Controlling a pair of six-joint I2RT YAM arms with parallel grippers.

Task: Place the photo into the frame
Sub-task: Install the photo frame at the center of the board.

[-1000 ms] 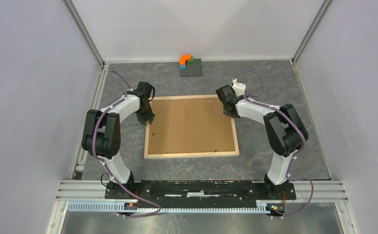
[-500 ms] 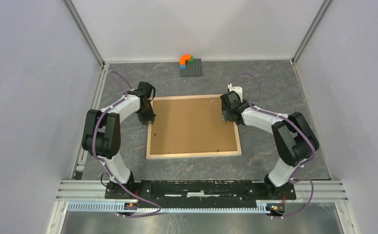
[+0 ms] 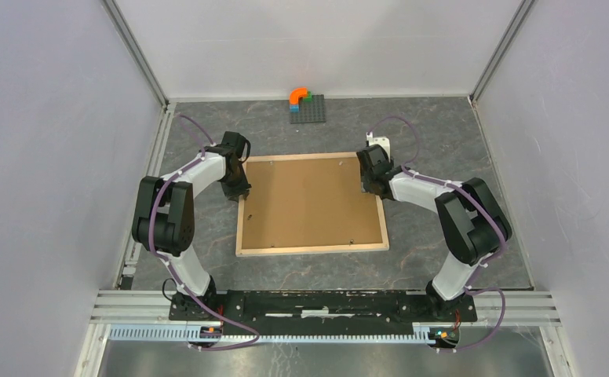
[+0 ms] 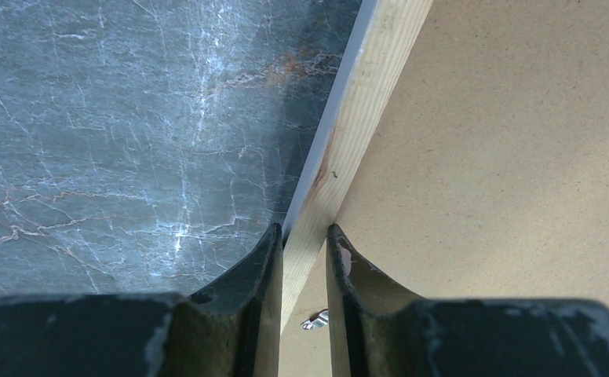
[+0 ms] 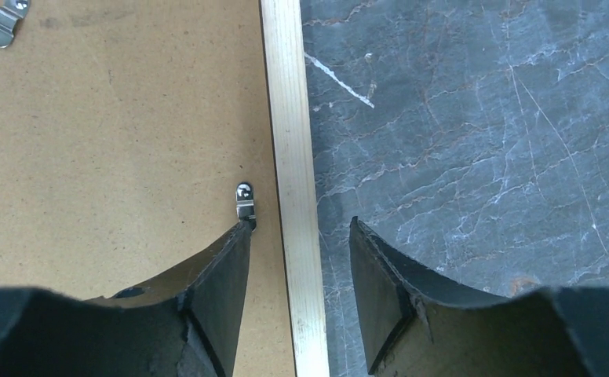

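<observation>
The frame (image 3: 311, 249) lies face down on the grey table, its pale wood rails around a plain brown backing board (image 3: 309, 200). The photo is not in view. My left gripper (image 3: 241, 192) is shut on the frame's left rail near the far corner; the left wrist view shows the fingers (image 4: 305, 232) pinching the rail (image 4: 364, 102). My right gripper (image 3: 366, 187) is open and straddles the right rail (image 5: 289, 118), one finger over the board and one over the table (image 5: 300, 224), with gaps on both sides.
Small metal clips (image 5: 244, 200) sit on the backing board by the rails. A grey baseplate with coloured bricks (image 3: 307, 106) stands at the back. A small white part of my own wrist (image 3: 379, 144) lies behind my right gripper. Walls close in left and right.
My right arm has turned its open gripper a little at the frame's right rail. The frame has shifted slightly to the right. My left gripper has kept its hold.
</observation>
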